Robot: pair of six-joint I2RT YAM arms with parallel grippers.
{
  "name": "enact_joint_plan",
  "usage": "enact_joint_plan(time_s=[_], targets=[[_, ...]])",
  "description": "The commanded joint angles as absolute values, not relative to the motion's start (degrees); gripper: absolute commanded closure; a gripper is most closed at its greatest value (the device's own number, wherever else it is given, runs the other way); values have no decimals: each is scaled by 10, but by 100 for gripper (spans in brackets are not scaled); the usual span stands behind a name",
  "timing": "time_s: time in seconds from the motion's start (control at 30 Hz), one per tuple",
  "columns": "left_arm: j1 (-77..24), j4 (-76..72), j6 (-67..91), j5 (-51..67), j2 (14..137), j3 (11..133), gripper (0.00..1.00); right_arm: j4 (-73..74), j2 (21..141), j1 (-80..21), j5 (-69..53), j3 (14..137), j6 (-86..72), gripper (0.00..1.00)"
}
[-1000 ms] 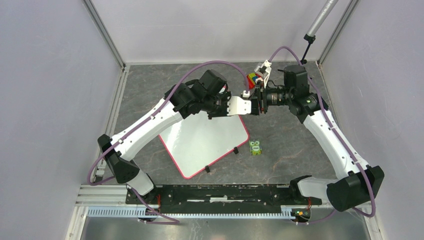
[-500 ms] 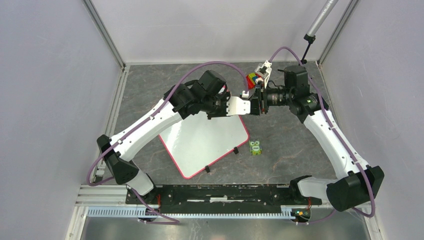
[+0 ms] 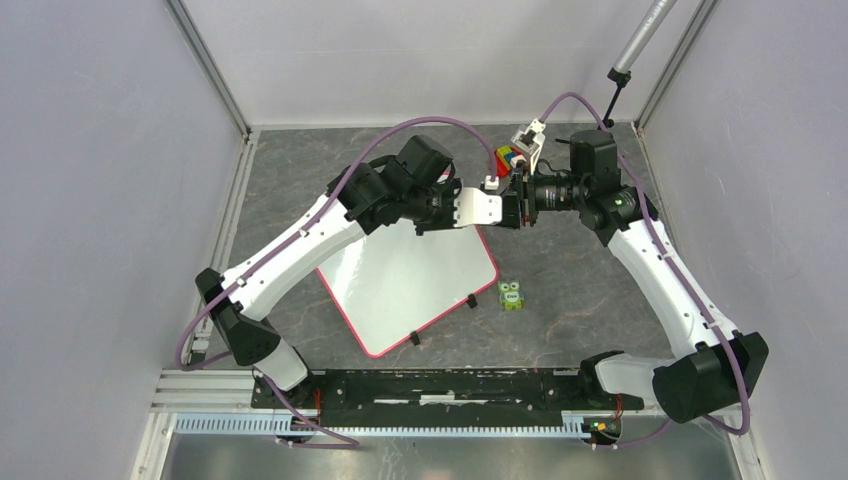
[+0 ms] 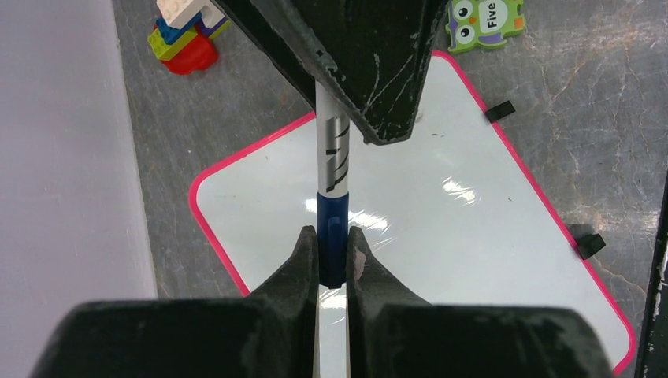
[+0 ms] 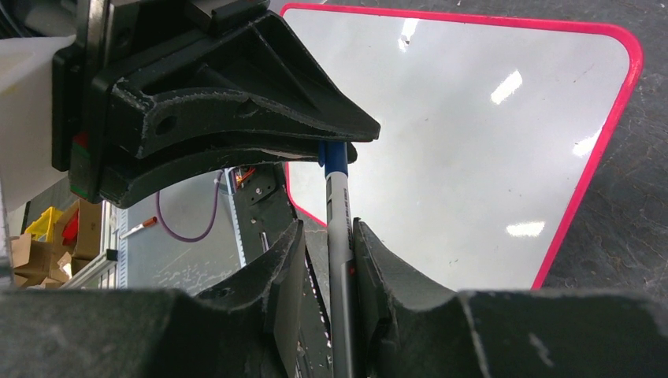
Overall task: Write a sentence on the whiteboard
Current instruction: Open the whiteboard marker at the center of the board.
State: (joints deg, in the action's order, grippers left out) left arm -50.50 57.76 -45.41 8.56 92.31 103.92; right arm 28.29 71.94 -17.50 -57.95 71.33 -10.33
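The word "Five" stands in dark letters on the belly of a green owl card (image 4: 486, 20), which lies on the counter (image 4: 599, 63) just beside the whiteboard (image 4: 441, 236) and its pink rim. In the top view the card (image 3: 511, 295) is too small to read. The marker (image 4: 334, 157) has black print on its barrel, too blurred to make out.
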Motion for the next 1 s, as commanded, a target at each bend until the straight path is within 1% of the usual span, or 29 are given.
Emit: enact_joint_plan(time_s=[0.0, 0.33, 0.43, 0.57, 0.7, 0.73, 0.77, 0.87, 0.9, 0.93, 0.97], targets=[[-507, 561, -431, 75, 931, 1069, 98, 276, 703, -176, -597, 712, -113, 67], [-528, 561, -446, 54, 935, 1068, 98, 267, 707, -178, -589, 716, -122, 69], [-532, 561, -450, 49, 936, 1068, 98, 268, 706, -179, -582, 712, -120, 72], [-536, 561, -454, 39, 935, 1066, 98, 271, 707, -179, -579, 711, -116, 81], [-536, 561, -450, 46, 924, 1060, 97, 276, 709, -179, -579, 713, -107, 96], [-536, 561, -441, 47, 921, 1060, 92, 277, 709, -179, -579, 713, -105, 100], [-535, 561, -430, 51, 918, 1060, 86, 277, 709, -178, -581, 714, -103, 100], [-504, 569, -393, 119, 902, 1060, 54, 277, 712, -174, -590, 718, -88, 100], [-485, 569, -379, 158, 893, 1058, 47, 277, 713, -171, -595, 720, -83, 100], [-468, 567, -364, 198, 885, 1055, 43, 278, 713, -170, -600, 721, -77, 100], [-447, 557, -344, 239, 874, 1045, 41, 279, 714, -167, -607, 722, -70, 100]])
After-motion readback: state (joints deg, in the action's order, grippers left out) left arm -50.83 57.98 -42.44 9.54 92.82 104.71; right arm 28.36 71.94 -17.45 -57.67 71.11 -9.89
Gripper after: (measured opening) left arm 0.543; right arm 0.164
